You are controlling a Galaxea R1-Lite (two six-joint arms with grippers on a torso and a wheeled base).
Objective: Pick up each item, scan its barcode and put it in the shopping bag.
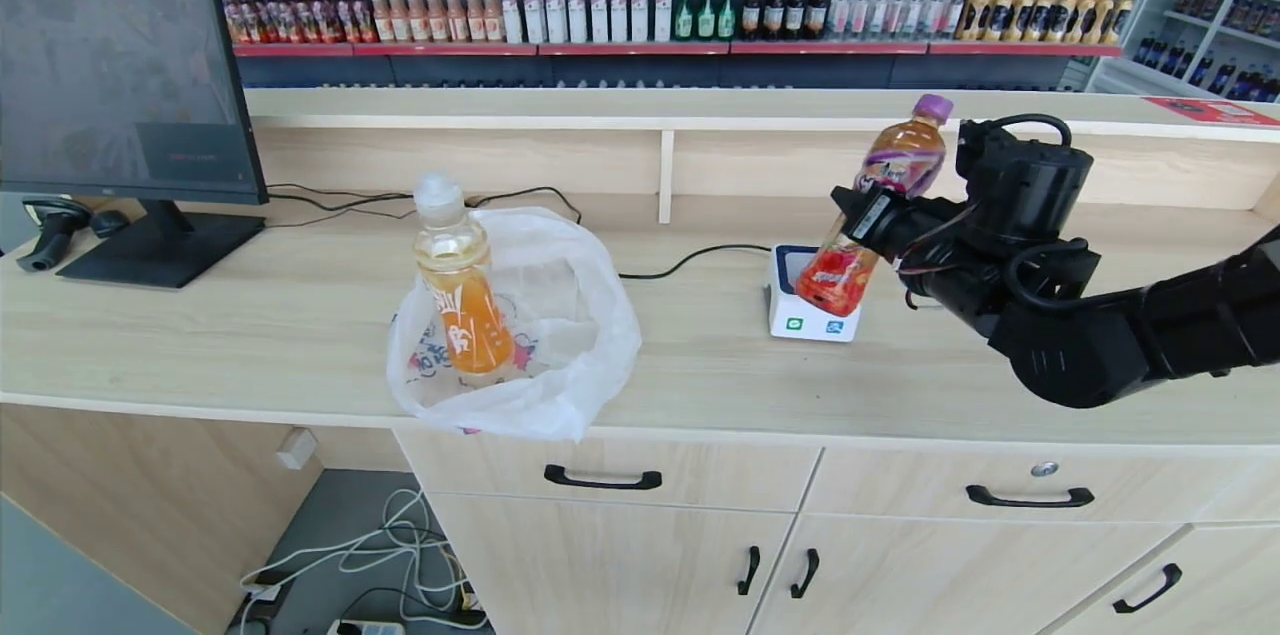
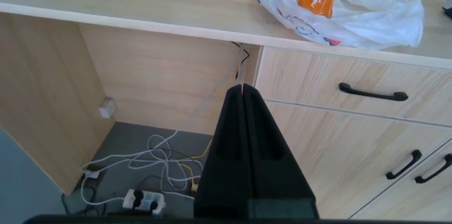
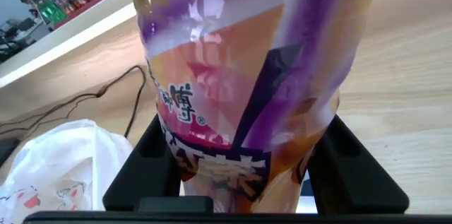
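My right claw (image 1: 872, 220) gripped the purple-capped bottle (image 1: 905, 160) over the scanner (image 1: 805, 320); my left claw (image 2: 243, 97) hung closed in front of the counter (image 2: 141, 5).

A shop, seen from its checkout. Red-edged shelves (image 1: 640, 48) lined with bottled drinks (image 1: 600, 15) run across the top of the frame. On the pale wooden desk (image 1: 250, 335) a monitor (image 1: 120, 75) stands at upper left, a handheld scanner (image 1: 45, 235) beside it, a white scanning box (image 1: 810, 315) right of centre, and a thin plastic shopping bag (image 1: 590, 315) mid-frame.
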